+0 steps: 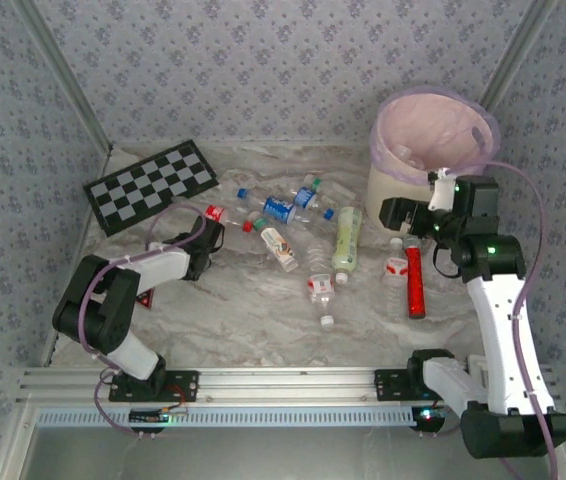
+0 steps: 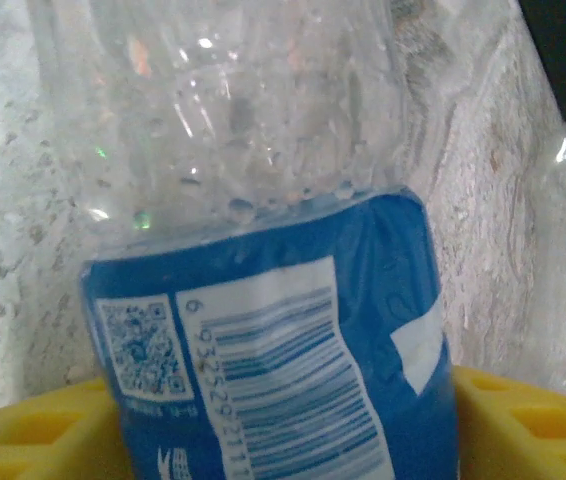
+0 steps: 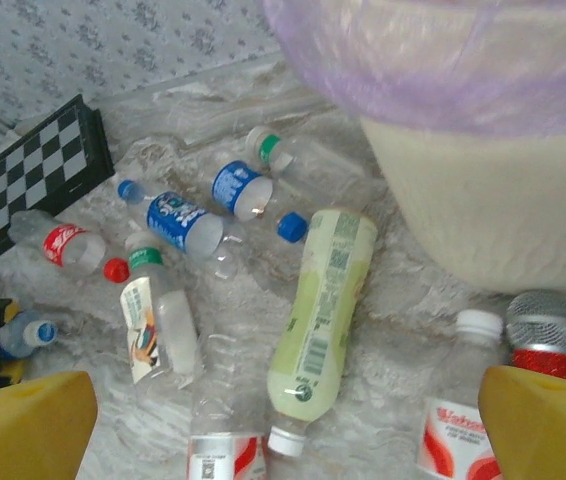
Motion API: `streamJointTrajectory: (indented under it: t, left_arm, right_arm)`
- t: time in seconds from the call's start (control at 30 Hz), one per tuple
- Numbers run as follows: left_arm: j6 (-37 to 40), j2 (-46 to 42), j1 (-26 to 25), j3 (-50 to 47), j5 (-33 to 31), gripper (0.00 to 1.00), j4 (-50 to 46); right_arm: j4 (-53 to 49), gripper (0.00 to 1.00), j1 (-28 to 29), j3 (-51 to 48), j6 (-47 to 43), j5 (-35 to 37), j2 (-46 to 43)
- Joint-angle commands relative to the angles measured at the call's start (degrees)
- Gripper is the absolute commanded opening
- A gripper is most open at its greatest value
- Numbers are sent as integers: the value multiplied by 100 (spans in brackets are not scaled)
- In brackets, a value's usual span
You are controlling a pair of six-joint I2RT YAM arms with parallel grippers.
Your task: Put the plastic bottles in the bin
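Where floral-papered walls point(image 1: 263, 60) meet, scattered bottles point(image 1: 346, 238) litter the marbled tabletop point(image 1: 233, 310).

from above and behind the arms we overlook the whole table point(image 1: 223, 310). our left wrist view sits tight against 1 blue-labelled bottle point(image 2: 263, 350); our right wrist view, looking down, shares the scattered bottles point(image 3: 323, 300) and bin point(image 3: 483, 210) with the overhead view.

Left arm point(image 1: 103, 305) and right arm point(image 1: 498, 310): white link shells between black joint housings, on black bases. A lilac cable point(image 1: 84, 318) loops along each arm, and small green lights point(image 1: 490, 249) glow on the right arm. Fingers point(image 3: 23, 415) are yellow moulded plastic, with recessed pockets seen in the left wrist view.
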Motion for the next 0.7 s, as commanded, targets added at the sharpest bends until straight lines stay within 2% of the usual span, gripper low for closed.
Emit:
streamJointTrajectory:
  t: [0.0,0.13,0.3,0.4,0.43,0.53,0.6,0.67]
  left_arm:
    - [4,-57,19,100,-99,59,-329]
    - [234,-475,10,153,-369,50,-863]
    - [1043,-1259,11,127,-715,50,-1258]
    - [1995,-1874,10,43,-781,49,-1205]
    - [2561,-2088,10,-13,-721,45,-984]
    - [4770,-2633,44,-79,118,45,-250]
    - [5956,-2922,45,-66,1160,45,11]
    - [6725,-3119,51,-50,2253,45,160]
  right_arm:
    - [113,100,-44,-193,224,-442,-136]
    - [22,100,-62,-155,234,-433,-195]
    - [4,100,-71,-112,237,-636,-329]
    - [47,100,-58,-100,141,-1206,-376]
    - [70,100,-50,-106,121,-1434,-387]
    - [122,100,-3,-101,200,-1807,-394]
    - [228,100,25,-118,313,-1924,-383]
    - [540,100,76,-200,520,-2149,-384]
